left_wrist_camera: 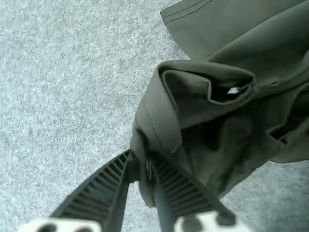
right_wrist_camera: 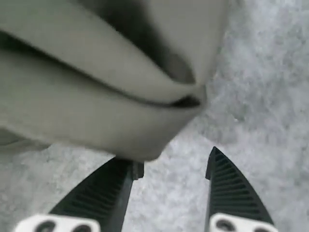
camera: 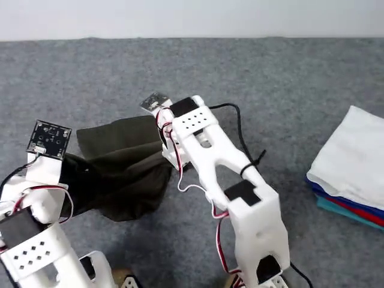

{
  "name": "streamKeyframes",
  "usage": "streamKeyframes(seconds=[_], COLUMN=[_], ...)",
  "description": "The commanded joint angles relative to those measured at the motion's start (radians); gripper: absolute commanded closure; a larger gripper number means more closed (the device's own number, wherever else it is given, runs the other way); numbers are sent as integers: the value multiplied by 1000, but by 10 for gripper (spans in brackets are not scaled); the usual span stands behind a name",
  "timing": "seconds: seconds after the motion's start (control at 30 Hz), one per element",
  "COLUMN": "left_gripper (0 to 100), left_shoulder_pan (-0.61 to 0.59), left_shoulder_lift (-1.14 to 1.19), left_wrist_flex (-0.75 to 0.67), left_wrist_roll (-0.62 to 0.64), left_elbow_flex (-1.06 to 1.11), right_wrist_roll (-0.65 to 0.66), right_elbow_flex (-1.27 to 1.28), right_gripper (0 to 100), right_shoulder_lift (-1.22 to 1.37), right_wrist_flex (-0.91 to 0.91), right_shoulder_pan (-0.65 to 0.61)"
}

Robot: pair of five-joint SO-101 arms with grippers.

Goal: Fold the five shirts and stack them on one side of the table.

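A dark olive shirt (camera: 123, 165) lies crumpled on the grey table between the two arms. My left gripper (left_wrist_camera: 143, 170) is shut on a bunched edge of the olive shirt (left_wrist_camera: 207, 121), near its collar. My right gripper (right_wrist_camera: 169, 166) stands open just over the table, at a folded edge of the olive shirt (right_wrist_camera: 96, 96), with nothing between its fingers. In the high view the right arm (camera: 198, 129) stands at the shirt's right side and the left arm (camera: 42, 180) at its left. A stack of folded shirts (camera: 354, 162), white on top, sits at the right edge.
Below the white shirt, the stack shows blue, red and teal layers (camera: 348, 207). Bare grey table (camera: 270, 78) stretches behind the arms and between them and the stack. A black cable (camera: 240, 129) runs along the right arm.
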Motion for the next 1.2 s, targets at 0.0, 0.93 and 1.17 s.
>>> streamKeyframes(seconds=[0.0, 0.93, 1.17], left_gripper=[987, 987, 987], left_shoulder_pan=[-6, 115, 167], left_shoulder_lift=[-8, -8, -8], left_wrist_flex=[-26, -302, -548], left_wrist_roll=[-3, 212, 212], left_elbow_flex=[4, -186, -237], right_wrist_roll=[21, 322, 336], right_elbow_flex=[-110, -778, -779], right_gripper=[791, 987, 987], right_shoulder_lift=[62, -64, -277], right_wrist_flex=[-25, 257, 255], right_shoulder_pan=[-4, 229, 298])
